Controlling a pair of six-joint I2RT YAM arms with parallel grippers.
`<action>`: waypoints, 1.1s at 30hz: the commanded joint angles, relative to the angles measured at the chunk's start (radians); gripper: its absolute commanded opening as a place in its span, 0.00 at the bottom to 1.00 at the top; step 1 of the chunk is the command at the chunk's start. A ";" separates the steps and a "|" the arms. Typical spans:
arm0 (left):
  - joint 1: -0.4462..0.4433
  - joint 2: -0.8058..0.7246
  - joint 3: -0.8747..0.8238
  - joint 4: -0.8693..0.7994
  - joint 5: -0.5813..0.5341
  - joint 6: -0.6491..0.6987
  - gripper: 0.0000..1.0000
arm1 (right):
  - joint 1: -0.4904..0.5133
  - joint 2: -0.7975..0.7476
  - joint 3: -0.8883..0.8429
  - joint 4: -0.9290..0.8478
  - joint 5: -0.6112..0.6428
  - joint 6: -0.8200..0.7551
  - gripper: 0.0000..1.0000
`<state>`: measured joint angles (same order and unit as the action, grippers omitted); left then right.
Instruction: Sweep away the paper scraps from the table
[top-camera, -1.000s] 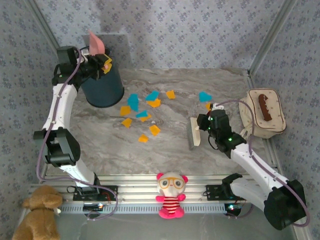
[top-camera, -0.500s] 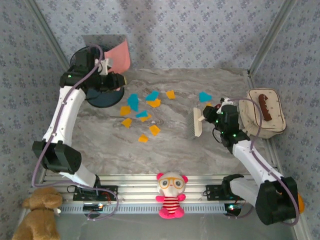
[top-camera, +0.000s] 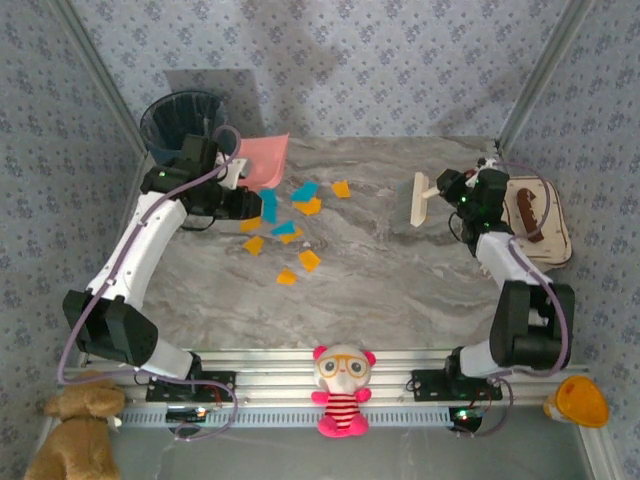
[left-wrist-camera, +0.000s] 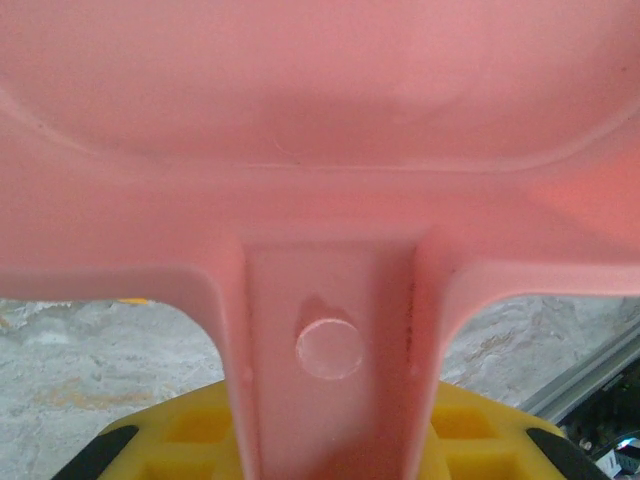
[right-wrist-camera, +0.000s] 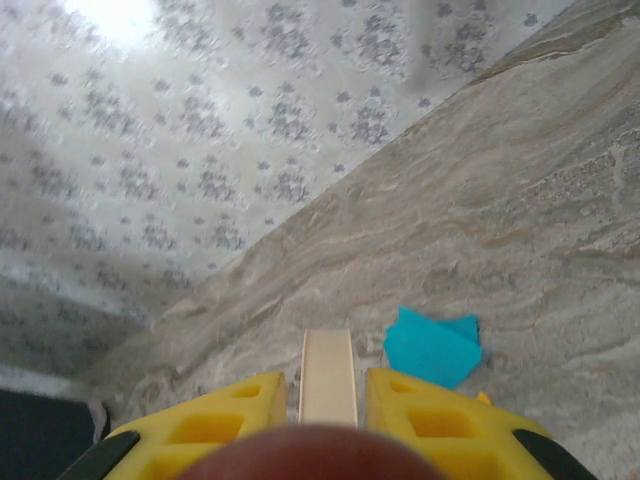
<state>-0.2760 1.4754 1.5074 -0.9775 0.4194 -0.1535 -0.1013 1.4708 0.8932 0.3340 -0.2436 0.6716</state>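
Observation:
Several orange and cyan paper scraps (top-camera: 290, 232) lie scattered on the marble table (top-camera: 400, 290), left of centre. My left gripper (top-camera: 236, 178) is shut on the handle of the pink dustpan (top-camera: 264, 157), which hangs above the scraps' far-left edge. In the left wrist view the dustpan (left-wrist-camera: 320, 120) spreads above my left gripper (left-wrist-camera: 330, 430). My right gripper (top-camera: 452, 190) is shut on a small beige brush (top-camera: 418, 200) at the far right. The right wrist view has the brush handle (right-wrist-camera: 328, 375) between the jaws of my right gripper (right-wrist-camera: 326, 405), with one cyan scrap (right-wrist-camera: 432, 345) just beyond.
A dark blue bin (top-camera: 180, 118) stands in the far-left corner behind the dustpan. A beige handbag (top-camera: 535, 218) lies at the right edge beside my right arm. A pink plush toy (top-camera: 343, 390) sits on the front rail and a brown teddy (top-camera: 75, 430) at the near left.
My left arm has swung the dustpan from above the bin down towards the table beside the scraps. My right arm has carried the brush away from the centre toward the far right.

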 joint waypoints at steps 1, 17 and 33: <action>-0.015 -0.041 -0.018 -0.016 -0.026 0.032 0.00 | -0.012 0.088 0.085 0.117 -0.030 0.105 0.00; -0.026 -0.047 -0.058 -0.040 -0.048 0.046 0.00 | -0.013 0.236 0.109 0.026 0.214 0.182 0.00; -0.036 -0.029 -0.048 -0.045 -0.035 0.049 0.00 | 0.019 0.099 -0.097 -0.086 0.294 0.133 0.00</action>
<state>-0.3038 1.4601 1.4490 -1.0016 0.3733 -0.1230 -0.0990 1.6115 0.8349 0.3126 -0.0006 0.8406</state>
